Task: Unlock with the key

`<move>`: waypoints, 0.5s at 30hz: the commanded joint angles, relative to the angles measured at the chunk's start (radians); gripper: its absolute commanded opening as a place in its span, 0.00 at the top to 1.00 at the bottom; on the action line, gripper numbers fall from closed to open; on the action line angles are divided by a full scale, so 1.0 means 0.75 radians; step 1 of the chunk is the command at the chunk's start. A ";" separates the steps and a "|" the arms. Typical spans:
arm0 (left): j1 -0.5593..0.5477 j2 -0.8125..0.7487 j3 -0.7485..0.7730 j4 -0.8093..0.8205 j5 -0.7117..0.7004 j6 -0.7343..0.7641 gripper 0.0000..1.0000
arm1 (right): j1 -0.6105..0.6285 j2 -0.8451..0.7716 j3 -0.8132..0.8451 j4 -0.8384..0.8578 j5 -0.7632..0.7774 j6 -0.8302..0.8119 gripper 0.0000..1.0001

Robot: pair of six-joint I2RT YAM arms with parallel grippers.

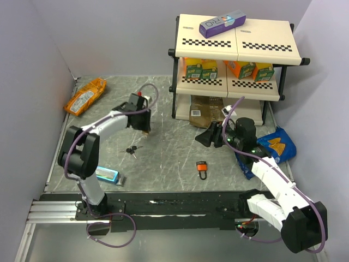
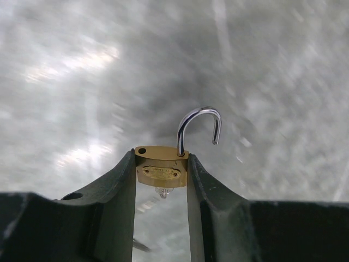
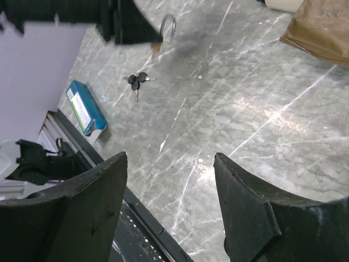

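Key bunch loose on table, left of centre.
Black heads, thin silvery blades; left gripper clamped on brass padlock, shackle open; right gripper jaws apart.

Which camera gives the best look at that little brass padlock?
The left wrist view: the brass padlock sits in the centre, clamped by the left gripper, shackle swung open. The right wrist view shows only its shackle, far off; the top view barely shows it under the gripper.
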 commanded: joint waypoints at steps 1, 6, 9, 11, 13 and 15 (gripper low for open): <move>0.086 0.116 0.185 -0.095 0.031 0.059 0.99 | -0.022 -0.032 -0.027 0.081 -0.073 0.008 0.28; 0.133 0.345 0.436 -0.208 -0.029 0.100 0.99 | -0.041 -0.077 -0.064 0.116 -0.089 0.016 0.28; 0.172 0.494 0.650 -0.303 -0.016 0.069 0.99 | -0.051 -0.097 -0.070 0.108 -0.091 0.010 0.28; 0.186 0.614 0.774 -0.359 -0.053 0.061 0.99 | -0.053 -0.099 -0.073 0.108 -0.097 0.012 0.28; 0.195 0.690 0.933 -0.420 -0.094 0.061 0.99 | -0.061 -0.099 -0.077 0.114 -0.107 0.016 0.27; 0.213 0.782 1.048 -0.445 -0.116 0.065 0.99 | -0.065 -0.106 -0.081 0.114 -0.107 0.016 0.27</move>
